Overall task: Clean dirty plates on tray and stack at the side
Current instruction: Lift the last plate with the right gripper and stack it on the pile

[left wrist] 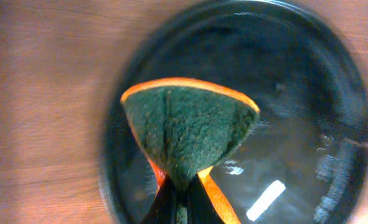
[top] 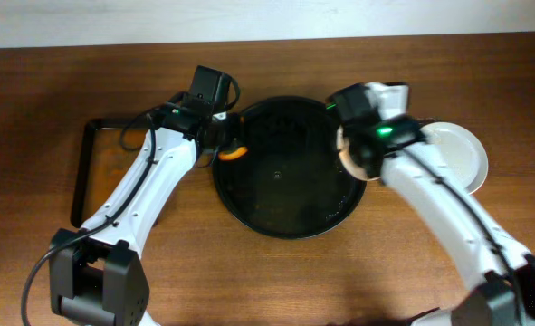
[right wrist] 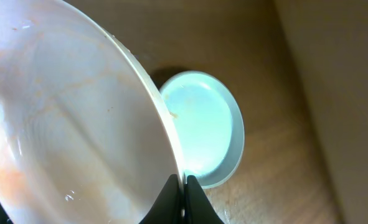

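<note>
The round black tray (top: 290, 195) lies mid-table and fills the left wrist view (left wrist: 308, 81); no plate lies on it. My left gripper (top: 224, 149) is shut on a green and orange sponge (left wrist: 187, 124), held over the tray's left rim (top: 234, 153). My right gripper (top: 353, 154) is shut on the rim of a white plate (right wrist: 65, 124), held tilted on edge over the tray's right rim (top: 347, 156). The plate shows faint orange smears. A white plate lies on the table to the right, also in the right wrist view (right wrist: 205, 127).
A rectangular dark tray (top: 100, 172) with brownish liquid sits at the left, partly under my left arm. The wooden table (top: 276, 281) runs to a white wall at the back.
</note>
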